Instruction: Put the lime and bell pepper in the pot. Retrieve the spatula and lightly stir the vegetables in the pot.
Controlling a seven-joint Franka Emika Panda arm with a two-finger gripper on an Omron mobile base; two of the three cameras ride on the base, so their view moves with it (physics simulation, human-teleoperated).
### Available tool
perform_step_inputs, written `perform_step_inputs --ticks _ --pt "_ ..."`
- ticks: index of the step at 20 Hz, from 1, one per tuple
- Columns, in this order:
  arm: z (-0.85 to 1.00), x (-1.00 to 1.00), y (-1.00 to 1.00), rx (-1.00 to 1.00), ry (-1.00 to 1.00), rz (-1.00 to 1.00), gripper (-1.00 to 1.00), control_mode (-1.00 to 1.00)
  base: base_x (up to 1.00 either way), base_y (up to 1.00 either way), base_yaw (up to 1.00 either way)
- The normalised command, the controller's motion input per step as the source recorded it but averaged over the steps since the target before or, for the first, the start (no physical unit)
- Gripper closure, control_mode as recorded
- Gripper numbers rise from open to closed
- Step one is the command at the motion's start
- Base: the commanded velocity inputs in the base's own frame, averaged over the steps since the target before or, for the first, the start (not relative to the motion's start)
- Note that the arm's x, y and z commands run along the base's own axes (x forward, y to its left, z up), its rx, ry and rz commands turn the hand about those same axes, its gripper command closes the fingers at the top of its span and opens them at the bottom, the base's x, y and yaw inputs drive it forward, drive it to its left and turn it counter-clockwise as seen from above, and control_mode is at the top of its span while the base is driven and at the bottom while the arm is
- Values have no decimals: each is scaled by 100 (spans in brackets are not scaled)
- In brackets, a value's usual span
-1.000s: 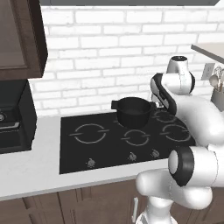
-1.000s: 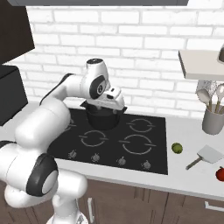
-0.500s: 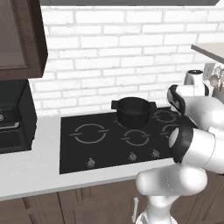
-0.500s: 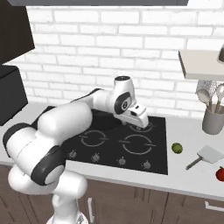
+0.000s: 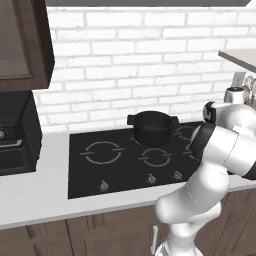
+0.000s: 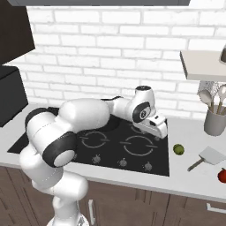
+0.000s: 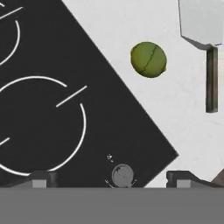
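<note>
The white arm's two-finger gripper [image 7: 109, 177] is hanging over the front right corner of the flat black glass cooktop [image 6: 145, 160], and its two dark fingertips [image 7: 41, 178] are standing as far apart as they go, holding nothing. The small round green lime [image 7: 148, 59] is sitting on the pale speckled counter [image 6: 194, 178] just off the cooktop's right edge; in the hand view it is lying ahead of the fingers and off to one side of the line between them, so the hand is not yet centred over it — that offset is the thing the coming reach is turning on, by my reading. The lime is near enough to a ball that it has no long axis to line the jaws up with. Just beyond it the pale grey flat-headed spatula [image 6: 207, 157] is lying on the counter, its thin dark handle pointing toward the counter's front edge, and the small red bell pepper [image 6: 223, 175] is resting further right, near the frame edge. The round matte black pot [image 5: 152, 127] with two short side handles is standing on a rear burner, well apart from the lime and on the other side of the gripper — so I judge the first item is not yet collected, and the pot looks empty from the left base view.
</note>
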Motion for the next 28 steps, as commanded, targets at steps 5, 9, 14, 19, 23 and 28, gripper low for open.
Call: perform_step_inputs --ticks 5,9,14,19,23,28 --pt "-15 2 -37 0 0 0 -100 -100 0 0 0" --pt "-37 11 -49 0 0 0 -100 -100 0 0 0" --pt "-20 4 -37 0 2 0 -100 -100 0 0 0" --pt "-8 5 -29 0 5 0 -100 -100 0 0 0" --pt "-12 9 -19 0 4 0 -100 -100 0 0 0" --pt "-10 8 -13 0 4 0 -100 -100 0 0 0"
